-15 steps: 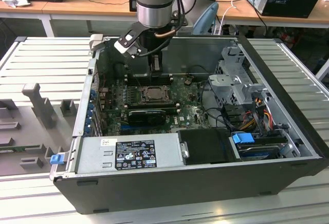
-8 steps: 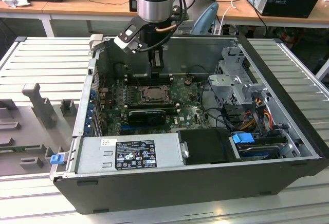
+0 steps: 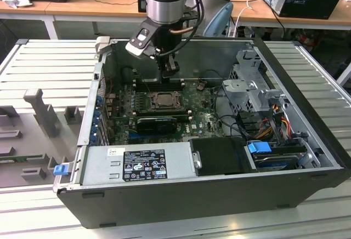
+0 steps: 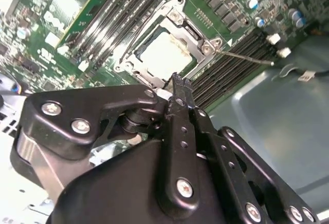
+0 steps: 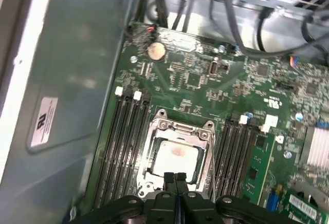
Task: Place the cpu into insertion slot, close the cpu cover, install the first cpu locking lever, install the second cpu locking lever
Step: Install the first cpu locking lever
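Cpu (image 5: 174,154), a small flat pale beige-silver square chip, lies seated in the square black insertion slot (image 3: 149,101) on the green circuit board (image 5: 205,80). The silvery-grey metal cpu cover (image 5: 180,128) lies flat over it, and the chip's face shows through its square opening. My black claw (image 5: 175,175) hangs above that frame, fingers clenched together on nothing. In the second wrist view a thin silver wire lever (image 4: 247,58) juts out from one corner of the frame across the black memory slots (image 4: 226,64). The open grey computer case (image 3: 219,195) rests on a slatted grey table (image 3: 44,58).
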You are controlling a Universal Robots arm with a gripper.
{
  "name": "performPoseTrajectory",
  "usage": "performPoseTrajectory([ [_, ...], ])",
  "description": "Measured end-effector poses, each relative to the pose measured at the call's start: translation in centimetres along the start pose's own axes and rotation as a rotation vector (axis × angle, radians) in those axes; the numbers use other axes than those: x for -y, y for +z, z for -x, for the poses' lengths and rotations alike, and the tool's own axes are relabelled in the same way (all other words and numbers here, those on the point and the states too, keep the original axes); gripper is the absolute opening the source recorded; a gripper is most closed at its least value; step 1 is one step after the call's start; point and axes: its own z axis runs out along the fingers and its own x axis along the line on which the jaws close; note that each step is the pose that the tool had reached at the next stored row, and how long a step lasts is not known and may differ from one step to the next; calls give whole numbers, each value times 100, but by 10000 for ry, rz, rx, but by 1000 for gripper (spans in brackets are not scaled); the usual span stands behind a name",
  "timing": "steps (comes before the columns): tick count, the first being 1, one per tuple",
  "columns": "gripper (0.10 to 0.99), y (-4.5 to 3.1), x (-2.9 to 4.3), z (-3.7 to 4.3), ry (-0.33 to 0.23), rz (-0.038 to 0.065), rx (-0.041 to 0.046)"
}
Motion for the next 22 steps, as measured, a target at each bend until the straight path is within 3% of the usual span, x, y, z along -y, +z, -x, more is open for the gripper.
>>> performPoseTrajectory([
  [11,106,0,19,-5,-1311,-36,-54],
  [14,106,0,19,-5,-2278,-59,-95],
  [22,106,0,19,-5,-3569,-92,-150],
])
